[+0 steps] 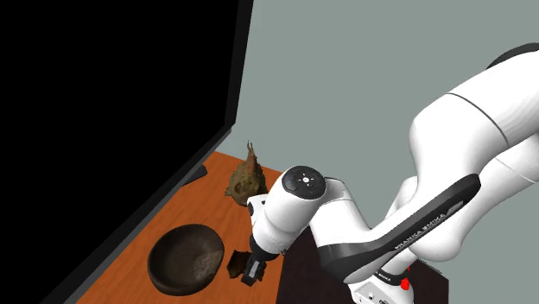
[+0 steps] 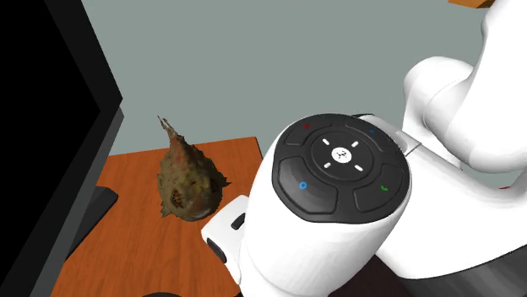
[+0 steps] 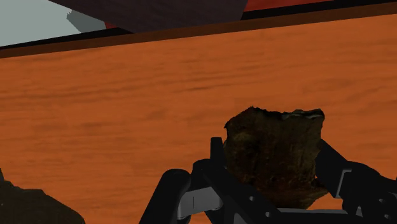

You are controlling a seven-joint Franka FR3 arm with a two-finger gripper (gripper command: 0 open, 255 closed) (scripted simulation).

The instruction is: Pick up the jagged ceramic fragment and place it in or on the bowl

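Observation:
The jagged fragment (image 3: 273,153) is a dark brown, rough-edged chunk, and my gripper's (image 3: 273,164) two black fingers (image 3: 217,160) clasp it from both sides. In the shoulder view the fragment (image 1: 235,263) sits at the gripper (image 1: 249,269), low over the orange wooden table (image 1: 216,203) and just to the right of the dark round bowl (image 1: 186,257). I cannot tell whether the fragment still touches the tabletop. The bowl stands upright with nothing in it.
A brown spiky lump (image 1: 246,180) (image 2: 186,181) stands at the table's far end. A large black panel (image 1: 112,129) leans along the table's left side. The table's far edge (image 3: 191,35) runs beyond the fragment. The white arm (image 2: 338,202) covers the table's near right part.

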